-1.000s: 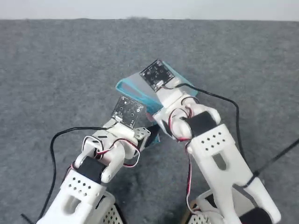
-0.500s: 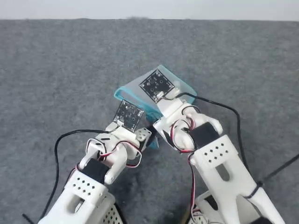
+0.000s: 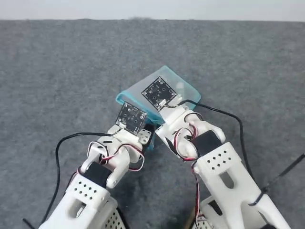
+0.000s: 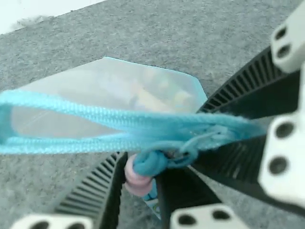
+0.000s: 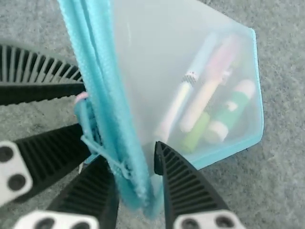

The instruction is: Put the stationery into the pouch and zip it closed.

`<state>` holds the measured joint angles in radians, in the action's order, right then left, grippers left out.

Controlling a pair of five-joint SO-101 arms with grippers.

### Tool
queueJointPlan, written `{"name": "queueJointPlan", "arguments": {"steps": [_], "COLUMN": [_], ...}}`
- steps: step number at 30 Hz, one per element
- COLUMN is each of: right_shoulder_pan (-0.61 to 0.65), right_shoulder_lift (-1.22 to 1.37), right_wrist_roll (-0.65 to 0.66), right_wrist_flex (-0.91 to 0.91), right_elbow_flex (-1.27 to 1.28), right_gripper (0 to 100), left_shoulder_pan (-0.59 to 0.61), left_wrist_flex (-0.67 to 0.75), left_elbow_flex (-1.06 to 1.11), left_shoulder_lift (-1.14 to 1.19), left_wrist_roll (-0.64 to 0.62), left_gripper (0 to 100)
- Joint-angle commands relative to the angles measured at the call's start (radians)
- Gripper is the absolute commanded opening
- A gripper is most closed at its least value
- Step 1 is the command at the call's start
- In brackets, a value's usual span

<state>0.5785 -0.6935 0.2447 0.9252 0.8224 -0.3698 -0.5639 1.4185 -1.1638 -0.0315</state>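
A translucent pouch [image 3: 178, 86] with teal trim is held up over the grey table between both grippers. Inside it, several pens and markers [image 5: 200, 105] show through the plastic. The teal zip band [image 4: 95, 121] runs across the left wrist view and gapes open at its left part. My left gripper [image 4: 140, 174] is shut on the zipper pull [image 4: 145, 162], a teal cord with a pink bead [image 4: 136, 183]. Right beside it, my right gripper [image 5: 133, 157] is shut on the pouch's zip edge [image 5: 131, 181]. In the high view the left gripper [image 3: 148, 140] and the right gripper [image 3: 155, 125] meet at the pouch's near corner.
Grey felt table [image 3: 57, 71] lies open on all sides of the pouch. A black cable [image 3: 66, 143] loops off the left arm, another black cable [image 3: 233, 117] off the right. The table's far edge [image 3: 152, 20] meets a white wall.
The right arm has drawn back a little toward its base. More of the pouch's far end now shows beyond the right wrist camera board.
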Motion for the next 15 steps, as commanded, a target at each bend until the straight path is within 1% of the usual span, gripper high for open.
{"name": "queueJointPlan", "arguments": {"steps": [1,8,11,15], "right_shoulder_pan": [0.004,-0.015,-0.045,-0.054], "right_shoulder_lift": [-0.010,-0.008,-0.008,-0.008], "right_wrist_roll": [0.018,0.018,0.018,0.018], "right_wrist_flex": [-0.010,-0.010,-0.015,-0.015], "right_elbow_flex": [0.005,0.005,0.005,0.005], "right_gripper": [0.6,0.6,0.6,0.6], "left_shoulder_pan": [0.021,0.190,0.218,0.218], "left_wrist_flex": [0.041,0.044,0.041,0.041], "left_elbow_flex": [-0.016,-0.022,-0.031,-0.035], "left_shoulder_lift": [-0.035,-0.037,-0.037,-0.037], "left_wrist_roll": [-0.009,-0.015,-0.015,-0.015], "left_gripper": [1,1,1,1]}}
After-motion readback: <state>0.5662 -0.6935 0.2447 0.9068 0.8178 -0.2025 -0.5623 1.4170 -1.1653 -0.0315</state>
